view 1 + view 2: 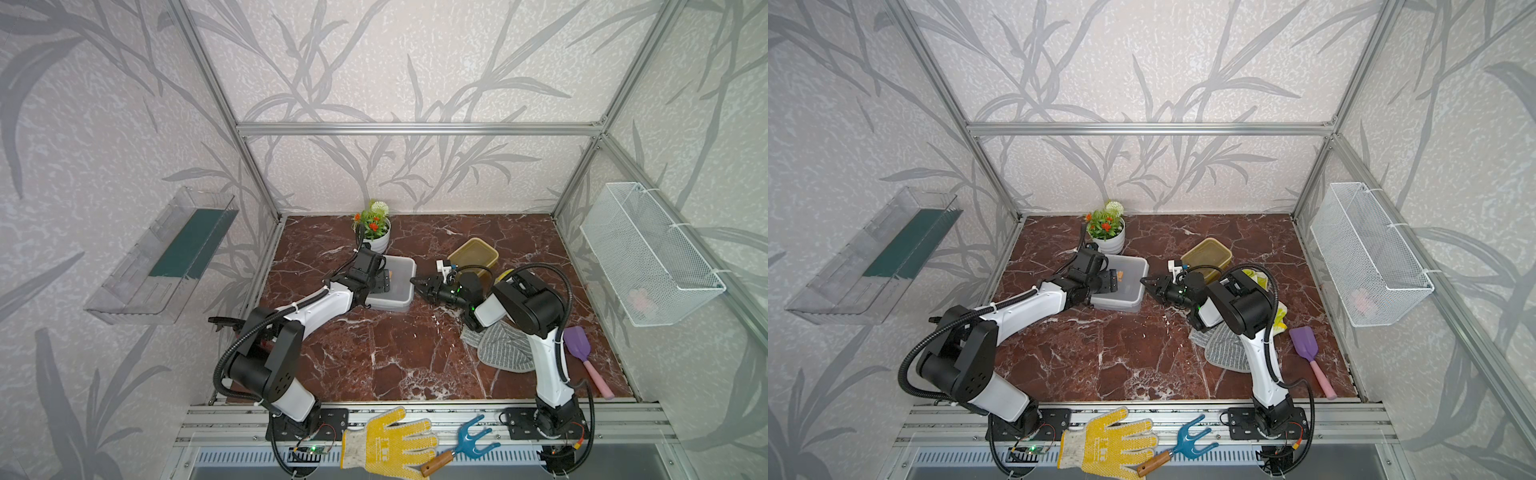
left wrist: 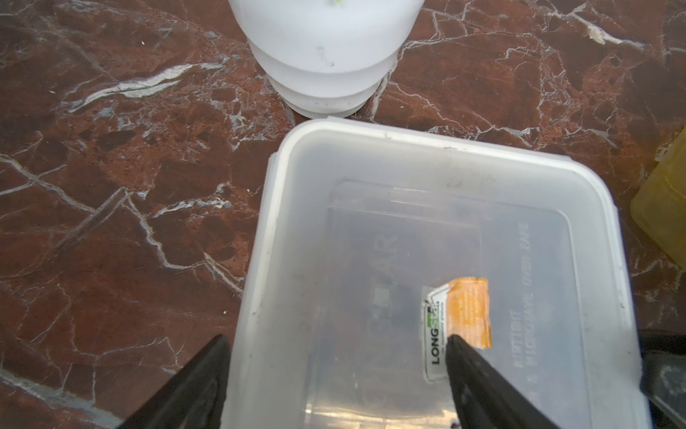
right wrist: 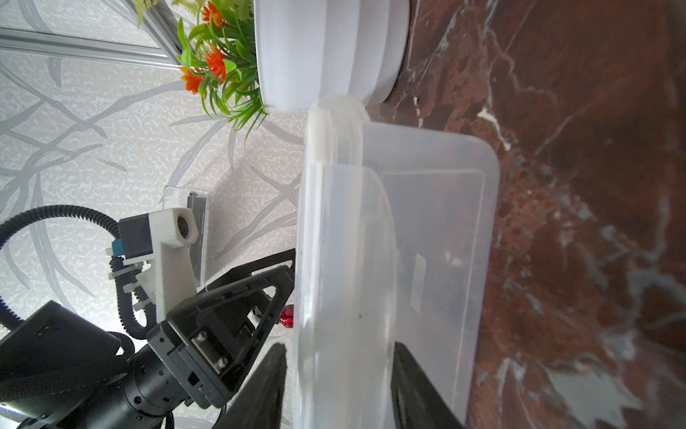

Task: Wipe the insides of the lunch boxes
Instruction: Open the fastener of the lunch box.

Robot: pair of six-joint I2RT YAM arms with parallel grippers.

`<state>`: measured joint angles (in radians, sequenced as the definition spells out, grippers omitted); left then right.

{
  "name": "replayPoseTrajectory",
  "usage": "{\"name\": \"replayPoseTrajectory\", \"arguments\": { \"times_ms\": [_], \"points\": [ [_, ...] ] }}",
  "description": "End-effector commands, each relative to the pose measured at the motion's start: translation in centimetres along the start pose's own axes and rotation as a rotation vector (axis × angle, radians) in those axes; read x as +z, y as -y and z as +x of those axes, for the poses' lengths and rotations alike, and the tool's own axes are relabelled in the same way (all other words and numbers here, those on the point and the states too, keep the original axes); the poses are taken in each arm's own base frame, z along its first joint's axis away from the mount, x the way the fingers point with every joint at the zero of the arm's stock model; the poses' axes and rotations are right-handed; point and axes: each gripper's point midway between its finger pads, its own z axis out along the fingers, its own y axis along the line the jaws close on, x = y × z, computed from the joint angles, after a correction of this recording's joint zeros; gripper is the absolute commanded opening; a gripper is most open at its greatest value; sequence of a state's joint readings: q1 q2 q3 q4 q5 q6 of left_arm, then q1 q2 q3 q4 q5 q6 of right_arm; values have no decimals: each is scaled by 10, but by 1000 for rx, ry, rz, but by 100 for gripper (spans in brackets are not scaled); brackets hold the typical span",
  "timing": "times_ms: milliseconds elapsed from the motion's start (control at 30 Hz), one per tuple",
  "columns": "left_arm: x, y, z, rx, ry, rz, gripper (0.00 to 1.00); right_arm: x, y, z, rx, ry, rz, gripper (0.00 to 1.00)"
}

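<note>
from up top my left arm covers the near-left part of the clear greyish lunch box (image 1: pixel 400 277), so i can't see there how the left gripper (image 2: pixel 336 375) meets it; its wrist view cuts the box off at the picture's edge and shows only two finger ends, one outside the wall and one over the lid. the right gripper (image 3: pixel 336 386) is cropped too, its jaws either side of the box's rim, contact unclear. the amber lunch box (image 1: pixel 473 253) is partly behind the right arm. something pinkish in the wire basket (image 1: pixel 681 286) is too blurred to name.
</note>
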<state>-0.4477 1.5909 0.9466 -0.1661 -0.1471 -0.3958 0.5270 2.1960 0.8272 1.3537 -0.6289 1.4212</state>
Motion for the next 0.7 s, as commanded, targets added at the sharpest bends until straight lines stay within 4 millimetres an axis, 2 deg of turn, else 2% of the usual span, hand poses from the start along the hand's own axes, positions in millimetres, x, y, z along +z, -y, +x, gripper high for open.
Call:
{"name": "replayPoseTrajectory", "arguments": {
  "times_ms": [0, 133, 300, 400, 667],
  "points": [
    [9, -4, 104, 93, -360, 27, 86, 11, -35, 37, -54, -122, -91, 43],
    [8, -5, 108, 95, -363, 31, 86, 11, -37, 28, -70, -102, -99, 39],
    [10, -4, 111, 94, -371, 38, 86, 12, -41, 28, -88, -108, -108, 19],
    [10, -6, 111, 98, -374, 25, 86, 6, -42, 29, -90, -96, -101, 17],
    [14, -13, 113, 124, -400, -32, 86, 0, -40, 28, -121, -91, -4, 4]
  ]
}}
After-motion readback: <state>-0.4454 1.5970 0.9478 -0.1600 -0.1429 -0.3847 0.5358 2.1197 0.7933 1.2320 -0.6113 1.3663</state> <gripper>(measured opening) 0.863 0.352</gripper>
